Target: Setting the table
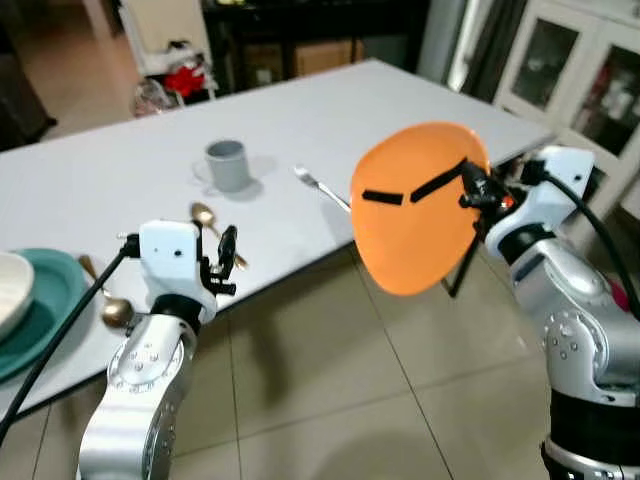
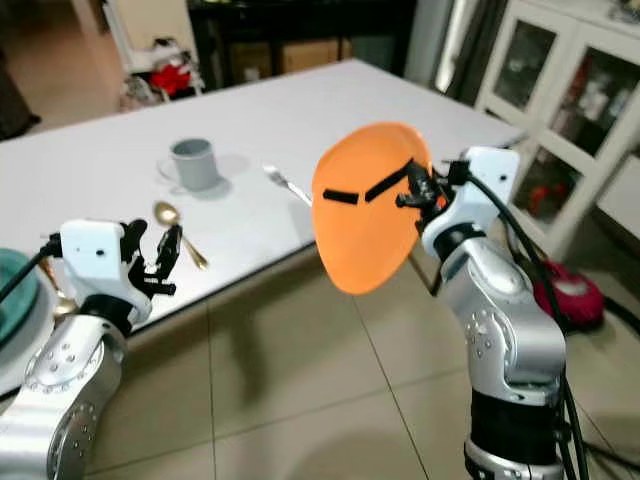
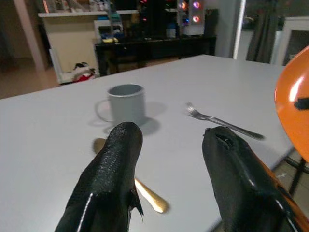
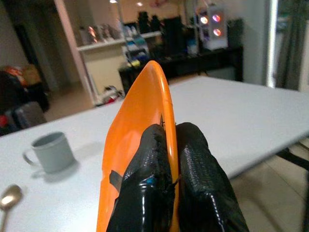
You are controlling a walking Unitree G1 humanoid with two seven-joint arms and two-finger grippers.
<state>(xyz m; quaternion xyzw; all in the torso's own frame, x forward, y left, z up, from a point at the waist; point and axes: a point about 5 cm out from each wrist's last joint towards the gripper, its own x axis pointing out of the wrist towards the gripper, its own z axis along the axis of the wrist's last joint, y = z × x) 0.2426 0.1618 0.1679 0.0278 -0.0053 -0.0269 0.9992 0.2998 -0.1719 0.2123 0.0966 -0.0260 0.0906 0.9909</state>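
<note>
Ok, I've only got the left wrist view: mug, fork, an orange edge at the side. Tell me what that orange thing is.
Observer: An orange plate, held on edge off the table's side, above the floor.
Operator: Say who holds it.
Observer: The right gripper, fingers clamped on its rim.
Operator: Report anything already set.
Observer: A teal plate with a white bowl on it, at the table's left end, a spoon beside it.

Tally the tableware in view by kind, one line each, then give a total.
Plates: 2, the orange plate gripped in the right gripper, and the teal plate on the table
Bowls: 1, white bowl
Mugs: 1, grey mug
Spoons: 2, gold spoon, second spoon
Forks: 1, fork
Total: 7
</note>
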